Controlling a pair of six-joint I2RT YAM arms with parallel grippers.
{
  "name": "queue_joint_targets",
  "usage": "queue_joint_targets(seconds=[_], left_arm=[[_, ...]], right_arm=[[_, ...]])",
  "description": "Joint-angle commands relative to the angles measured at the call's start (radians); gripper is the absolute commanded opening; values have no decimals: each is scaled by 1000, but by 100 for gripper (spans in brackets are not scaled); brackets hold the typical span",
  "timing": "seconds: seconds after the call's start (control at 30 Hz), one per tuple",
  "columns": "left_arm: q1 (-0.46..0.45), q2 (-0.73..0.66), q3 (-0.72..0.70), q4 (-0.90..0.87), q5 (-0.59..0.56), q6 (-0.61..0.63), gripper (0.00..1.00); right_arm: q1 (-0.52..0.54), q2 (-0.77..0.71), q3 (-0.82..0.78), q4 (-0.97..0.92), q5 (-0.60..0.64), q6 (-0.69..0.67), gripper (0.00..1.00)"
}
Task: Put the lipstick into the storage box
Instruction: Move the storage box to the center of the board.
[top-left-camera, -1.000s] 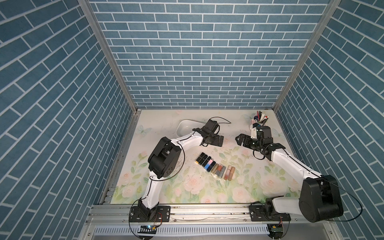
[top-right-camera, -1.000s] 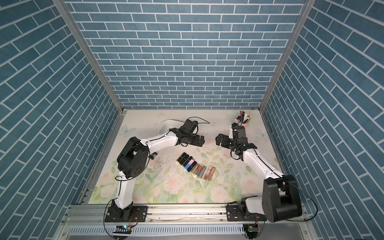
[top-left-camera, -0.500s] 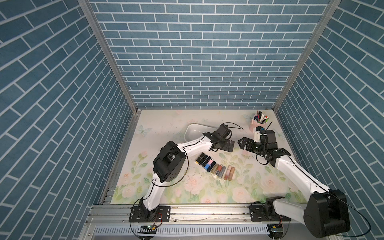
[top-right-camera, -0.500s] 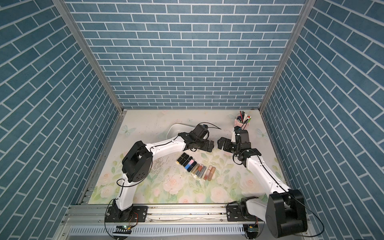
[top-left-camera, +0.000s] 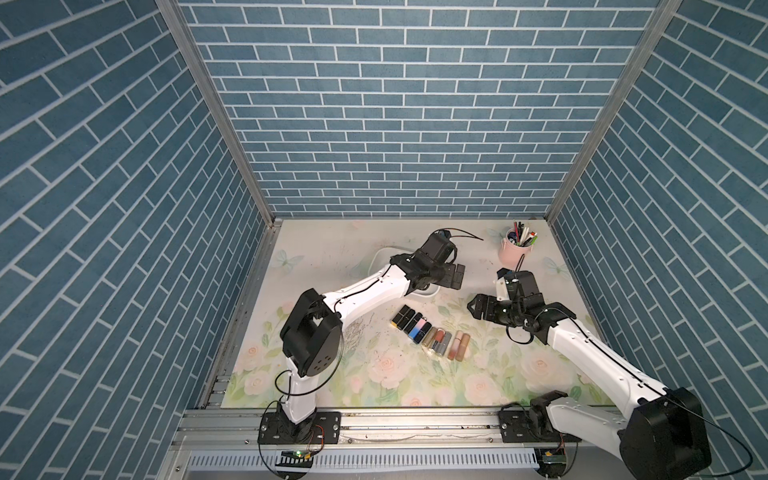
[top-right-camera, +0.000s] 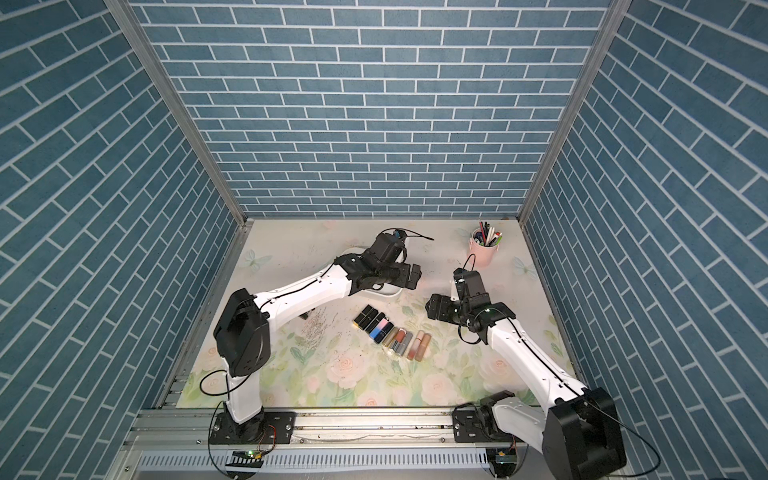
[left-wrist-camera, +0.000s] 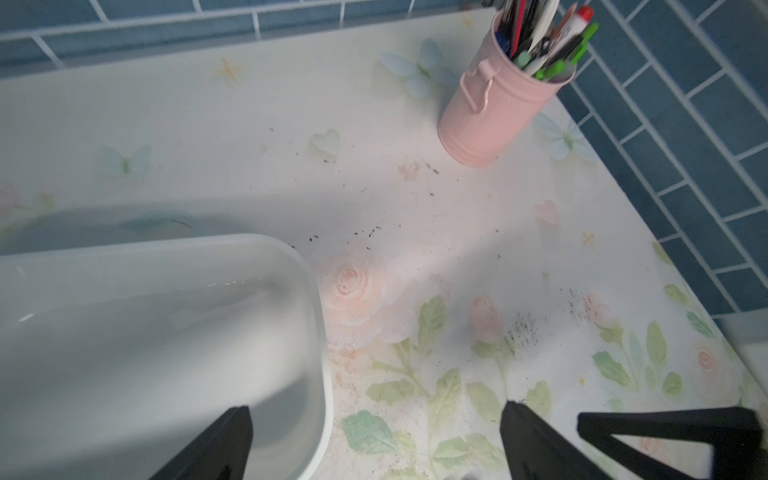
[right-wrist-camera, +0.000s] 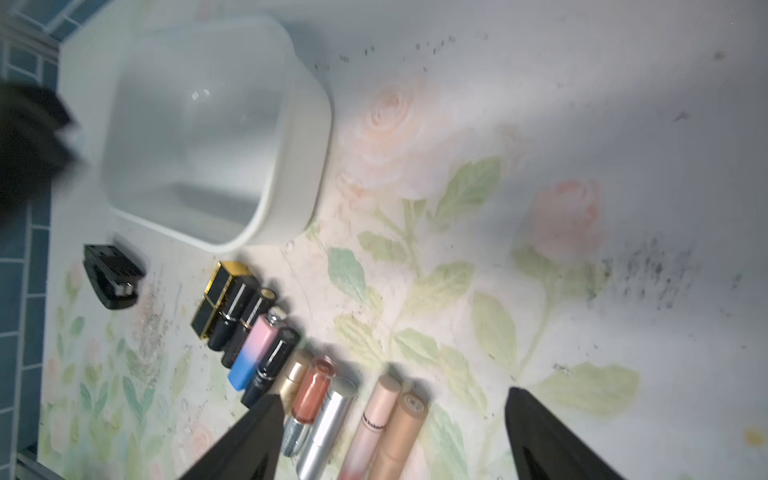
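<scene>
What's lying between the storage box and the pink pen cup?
Nothing: bare flowered mat with dark specks from storage box to pen cup, in the left wrist view.

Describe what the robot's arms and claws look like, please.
The left arm and right arm are smooth white links between bulky black joints, with thin black cables looping alongside. The left gripper and right gripper are black, each with two flat, wedge-shaped fingers.

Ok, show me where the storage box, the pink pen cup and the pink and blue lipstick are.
storage box (right-wrist-camera: 309, 158), right wrist view, on its white side wall.
pink pen cup (left-wrist-camera: 494, 116), left wrist view, on its pink body.
pink and blue lipstick (right-wrist-camera: 254, 353), right wrist view, mid-tube where pink meets blue.
</scene>
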Motion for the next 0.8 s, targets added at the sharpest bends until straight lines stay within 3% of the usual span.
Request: queue_joint_targets(seconds=[0.0, 0.23, 0.77], left_arm=[[8, -60, -59, 3, -45, 53, 100], [32, -172, -226, 61, -35, 65, 100], [91, -243, -378, 124, 25, 78, 100]], right_arm=[[44, 21, -29, -75, 69, 62, 83], [147, 27, -77, -78, 91, 151, 68], [320, 134, -73, -61, 152, 267, 55]])
